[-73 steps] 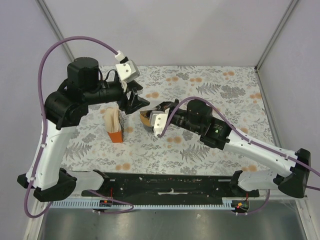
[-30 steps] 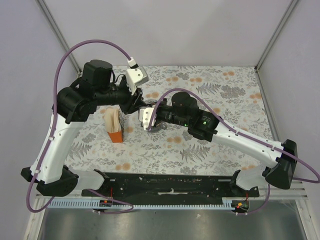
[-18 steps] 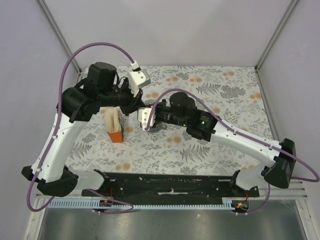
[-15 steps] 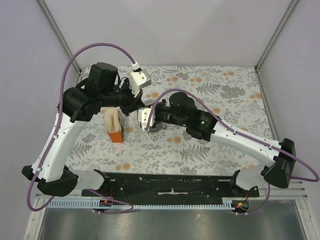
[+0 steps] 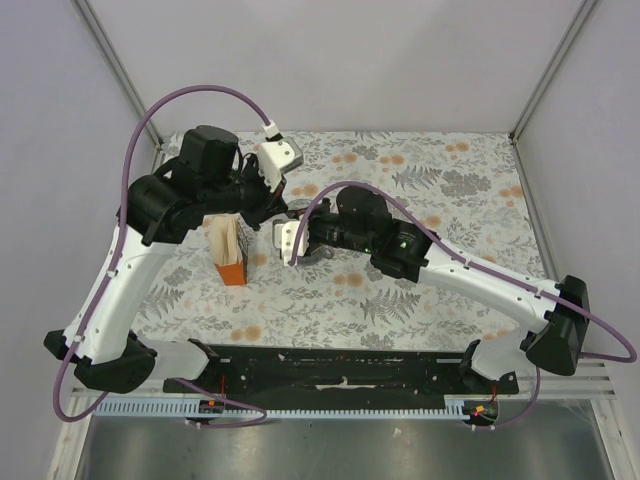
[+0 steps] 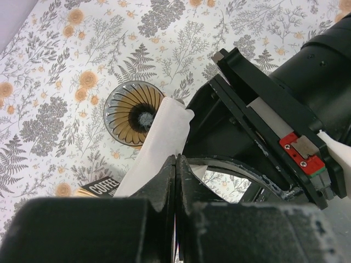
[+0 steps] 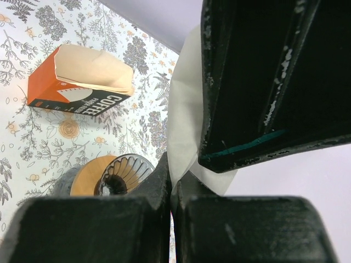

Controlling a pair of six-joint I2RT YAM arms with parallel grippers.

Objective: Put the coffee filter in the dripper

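Note:
The coffee filter is a thin white paper piece held in the air between both grippers. My left gripper is shut on one edge of it. My right gripper is shut on its other edge, and its black body crowds the right of the left wrist view. The dripper, orange-tan with a dark ribbed cone, stands on the floral cloth just below the filter and also shows in the right wrist view. From the top camera the arms hide the dripper.
The orange-and-tan filter packet stands left of the grippers, open at the top. The floral cloth covers the table, with grey walls behind it. The two arms cross closely over the middle of the cloth.
The right arm has swung left and met the left gripper above the dripper. The left gripper has closed on the filter. In the last half second both arms barely moved.

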